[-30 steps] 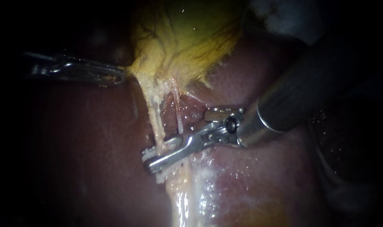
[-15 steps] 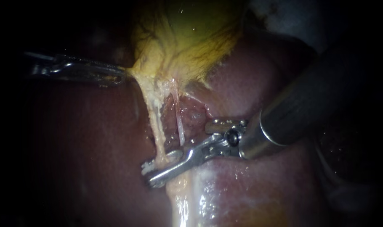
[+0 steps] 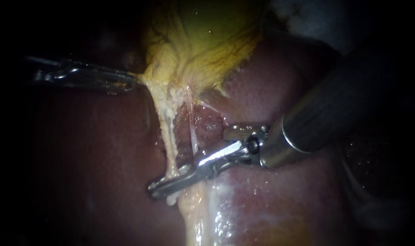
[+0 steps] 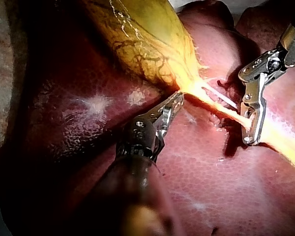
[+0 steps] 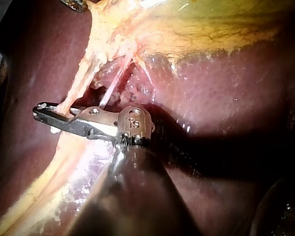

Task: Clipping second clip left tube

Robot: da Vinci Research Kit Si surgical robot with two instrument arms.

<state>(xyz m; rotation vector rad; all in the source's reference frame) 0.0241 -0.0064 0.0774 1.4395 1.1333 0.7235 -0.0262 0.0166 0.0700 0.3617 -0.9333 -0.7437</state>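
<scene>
The yellow-green gallbladder [image 3: 207, 36] lies on the dark red liver [image 3: 102, 159]. Two strands run down from its neck: the thicker, pale yellow left tube [image 3: 167, 132] and the thin right tube [image 3: 193, 132]. My left instrument [image 3: 133, 83] is shut on the gallbladder's neck and holds it to the left; the left wrist view shows the same grip [image 4: 177, 98]. My right instrument [image 3: 159, 187] reaches across from the right with its long jaws shut on the left tube low down. The right wrist view shows that tube [image 5: 78, 91] entering the jaws [image 5: 43, 110]. I cannot make out a clip.
Pale, glistening fatty tissue [image 3: 203, 214] runs down below the right instrument's jaws. The right instrument's thick shaft [image 3: 335, 105] covers the liver at the upper right. A raw pink patch [image 3: 210, 123] lies between the tubes and the shaft.
The right instrument's jaws, open around the left tube a second ago, have come together on it. Their tip has slid slightly left and down. The left instrument holds still.
</scene>
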